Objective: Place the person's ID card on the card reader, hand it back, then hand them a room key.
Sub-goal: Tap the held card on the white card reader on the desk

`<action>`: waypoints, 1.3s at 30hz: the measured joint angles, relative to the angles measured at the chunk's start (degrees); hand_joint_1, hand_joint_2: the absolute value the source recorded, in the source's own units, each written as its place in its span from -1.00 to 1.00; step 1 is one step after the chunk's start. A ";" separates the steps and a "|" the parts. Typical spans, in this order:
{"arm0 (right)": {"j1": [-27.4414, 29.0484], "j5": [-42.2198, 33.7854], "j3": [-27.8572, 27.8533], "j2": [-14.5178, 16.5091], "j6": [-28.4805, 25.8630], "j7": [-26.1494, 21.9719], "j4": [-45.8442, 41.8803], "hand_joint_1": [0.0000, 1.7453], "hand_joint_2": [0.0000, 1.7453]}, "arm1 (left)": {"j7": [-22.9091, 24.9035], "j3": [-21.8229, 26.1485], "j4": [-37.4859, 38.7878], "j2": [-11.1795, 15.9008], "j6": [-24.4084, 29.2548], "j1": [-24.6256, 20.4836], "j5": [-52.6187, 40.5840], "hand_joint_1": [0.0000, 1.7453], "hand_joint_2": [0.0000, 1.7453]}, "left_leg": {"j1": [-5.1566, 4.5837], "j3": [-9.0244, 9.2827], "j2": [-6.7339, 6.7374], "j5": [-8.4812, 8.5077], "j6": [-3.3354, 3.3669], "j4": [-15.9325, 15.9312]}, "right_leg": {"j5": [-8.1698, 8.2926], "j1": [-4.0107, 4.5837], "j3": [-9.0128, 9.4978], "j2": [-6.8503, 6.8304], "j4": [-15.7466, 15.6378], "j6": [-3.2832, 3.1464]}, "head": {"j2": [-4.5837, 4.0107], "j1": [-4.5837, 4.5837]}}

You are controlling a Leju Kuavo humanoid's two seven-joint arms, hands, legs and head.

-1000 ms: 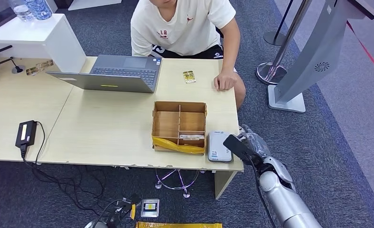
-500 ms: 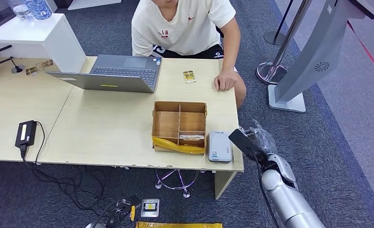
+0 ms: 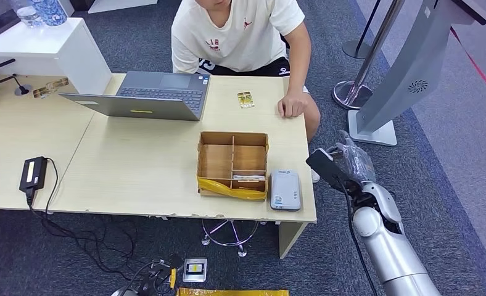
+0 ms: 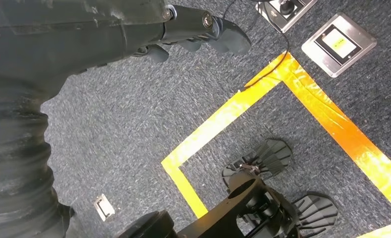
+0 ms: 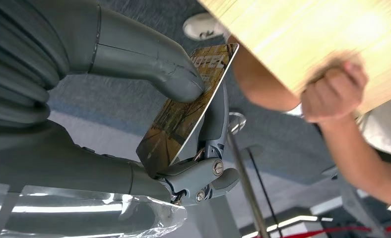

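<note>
The robot's right arm reaches up from below beside the right end of the desk point(image 3: 166, 166), bent at the elbow with the forearm angled up toward the person. Its right hand point(image 3: 345, 161) is off the desk's edge, over the carpet, near the corner where the card reader point(image 3: 285, 190) lies. From the wrist camera the thick grey thumb point(image 5: 149, 59) presses down on a room key point(image 5: 186, 116), a card with a printed picture and the word "HOTEL" on it, pinning it against the darker fingers point(image 5: 211, 148) behind, so the hand has a firm pinch on the card. The card's free end points toward the person's hand point(image 5: 332, 89), which rests as a loose fist on the desk's far edge, well apart from the card. On the desk, a small card point(image 3: 245, 99) lies flat between the laptop point(image 3: 148, 95) and the person's hand. A divided cardboard box point(image 3: 232, 163) sits just beside the card reader. The left hand point(image 4: 198, 29) hangs low over the carpet and yellow floor tape point(image 4: 263, 94), its fingers curled in and holding nothing.
</note>
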 joint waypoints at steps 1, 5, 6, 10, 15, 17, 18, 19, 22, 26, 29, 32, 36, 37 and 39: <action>0.20 -0.66 -0.03 0.02 1.18 0.07 -0.96 1.00 1.00 | -0.01 0.00 0.00 0.00 -0.03 -0.01 -0.05 -1.00 1.00 | 0.00 0.00 0.00 0.00 0.00 0.00 | 0.00 0.00 0.00 0.00 0.00 0.00 | 0.00 0.01; 0.62 -3.63 0.11 0.09 5.89 -0.17 -4.96 1.00 1.00 | -0.01 0.00 0.00 -0.01 -0.12 -0.10 -0.12 -1.00 1.00 | 0.01 -0.01 0.00 0.00 0.00 -0.01 | 0.00 0.01 0.00 -0.01 0.00 0.00 | 0.00 0.00; 0.61 -4.13 0.15 0.15 6.67 -0.25 -5.64 1.00 1.00 | -0.01 0.00 0.00 -0.02 -0.13 -0.13 -0.14 -1.00 1.00 | 0.01 -0.01 0.00 0.00 0.00 -0.01 | 0.00 0.01 0.00 -0.02 0.00 0.00 | 0.00 0.00; 0.62 -6.59 0.27 0.90 9.33 -0.36 -6.90 1.00 1.00 | -0.01 0.00 0.00 -0.04 -0.13 -0.23 -0.25 -1.00 1.00 | 0.00 -0.02 0.00 0.00 0.00 -0.01 | 0.00 0.01 0.00 -0.01 0.01 0.00 | 0.01 0.01; 0.69 -9.87 1.19 1.95 12.01 -0.62 -7.05 1.00 1.00 | 0.04 0.00 0.00 -0.10 -0.13 -0.42 -0.27 -1.00 1.00 | 0.00 -0.02 0.00 0.00 0.00 -0.01 | 0.00 0.00 0.00 -0.01 0.01 0.00 | 0.02 0.01; 0.76 -10.34 1.66 2.26 12.35 -0.64 -7.05 1.00 1.00 | 0.10 0.00 0.00 -0.12 -0.13 -0.42 -0.30 -1.00 1.00 | 0.00 -0.02 0.00 0.00 0.00 -0.01 | 0.00 0.01 0.00 -0.02 0.01 0.00 | 0.02 0.01; 0.78 -10.51 1.85 2.41 12.43 -0.63 -7.05 1.00 1.00 | 0.14 0.00 0.00 -0.13 -0.13 -0.43 -0.33 -1.00 1.00 | 0.00 -0.02 0.00 0.00 0.00 -0.01 | 0.00 0.01 -0.01 -0.02 0.01 0.00 | 0.01 0.01; 0.79 -10.63 2.08 2.56 12.46 -0.58 -7.05 1.00 1.00 | 0.16 0.00 0.00 -0.14 -0.13 -0.44 -0.38 -1.00 1.00 | 0.00 -0.03 0.00 0.00 0.00 -0.01 | 0.00 0.01 -0.01 -0.02 0.01 -0.01 | 0.01 0.01; 0.79 -10.75 2.78 2.82 12.38 -0.41 -6.82 1.00 1.00 | 0.31 0.00 0.00 -0.16 -0.13 -0.52 -0.64 -1.00 1.00 | 0.01 -0.03 0.00 0.00 0.00 -0.01 | -0.01 0.01 -0.01 -0.01 0.01 -0.01 | 0.01 0.01; 0.76 -10.24 3.90 2.97 11.66 -0.57 -5.79 1.00 1.00 | 0.47 0.00 0.00 -0.25 -0.13 -0.68 -0.85 -1.00 1.00 | 0.00 -0.04 -0.01 0.00 0.00 -0.02 | -0.01 0.01 -0.01 -0.02 0.00 -0.01 | 0.01 0.02; 0.74 -9.34 4.83 3.22 10.77 -0.98 -4.18 1.00 1.00 | 0.62 0.00 -0.01 -0.31 -0.17 -0.71 -0.87 -1.00 1.00 | 0.00 -0.04 -0.01 0.00 0.00 -0.01 | 0.00 0.01 -0.01 -0.02 0.01 -0.01 | 0.01 0.02; 0.73 -8.56 5.76 3.46 10.09 -1.51 -2.19 1.00 1.00 | 1.01 0.00 -0.02 -0.38 -0.22 -0.76 -0.87 -1.00 1.00 | 0.01 -0.05 -0.01 0.00 0.00 -0.01 | 0.00 0.01 -0.01 -0.02 0.01 -0.01 | 0.01 0.02; 0.58 -7.86 6.85 3.81 9.37 -2.18 0.53 1.00 1.00 | 1.44 0.00 -0.02 -0.43 -0.22 -0.82 -0.82 -1.00 1.00 | 0.01 -0.05 -0.01 0.00 0.00 -0.01 | -0.01 0.01 -0.02 -0.02 0.01 -0.01 | 0.00 0.01; 0.53 -7.74 7.11 3.88 9.20 -2.37 1.27 1.00 1.00 | 1.45 0.00 -0.02 -0.44 -0.23 -0.84 -0.79 -1.00 1.00 | 0.01 -0.05 -0.01 0.00 0.00 -0.01 | -0.01 0.01 -0.02 -0.03 0.01 -0.01 | 0.00 0.01; 0.45 -7.61 7.55 3.99 8.89 -2.72 2.68 1.00 1.00 | 1.50 0.00 -0.02 -0.44 -0.22 -0.86 -0.70 -1.00 1.00 | 0.01 -0.06 -0.01 0.00 0.00 -0.01 | -0.01 0.01 -0.02 -0.04 0.01 -0.01 | 0.00 0.02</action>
